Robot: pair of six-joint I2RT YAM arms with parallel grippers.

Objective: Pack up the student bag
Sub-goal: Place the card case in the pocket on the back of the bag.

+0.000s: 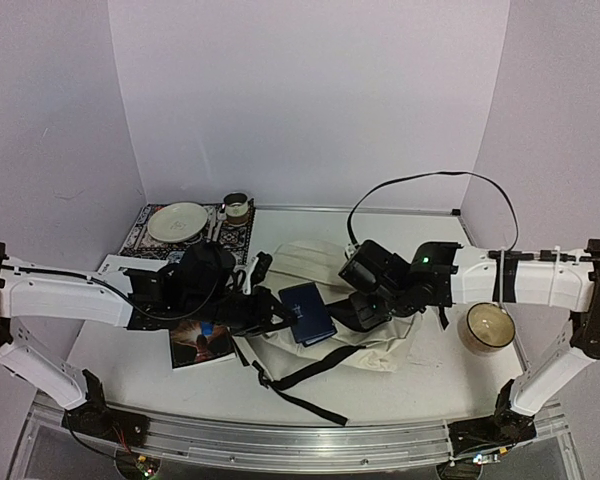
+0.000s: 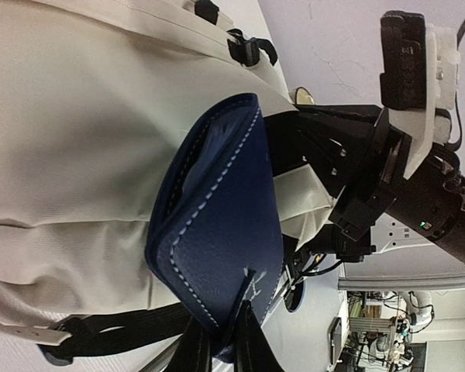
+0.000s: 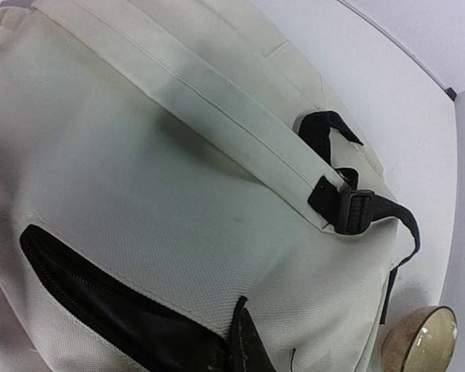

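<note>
The left hand (image 2: 221, 342) clamps a navy white-stitched pouch (image 2: 225, 225); the right hand (image 3: 240, 341) pinches the student bag (image 3: 178, 178) by its zip.

Bag (image 1: 310, 262) mid-counter (image 1: 410, 385), case (image 1: 308, 313) on it; book (image 1: 200, 345) left, bowl (image 1: 487, 328) right; plate (image 1: 177, 221), cup (image 1: 237, 208) on mat (image 1: 138, 238) back-left.

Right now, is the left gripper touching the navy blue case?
Touching. In the left wrist view the left gripper is clamped on the bottom edge of the navy blue case.
</note>
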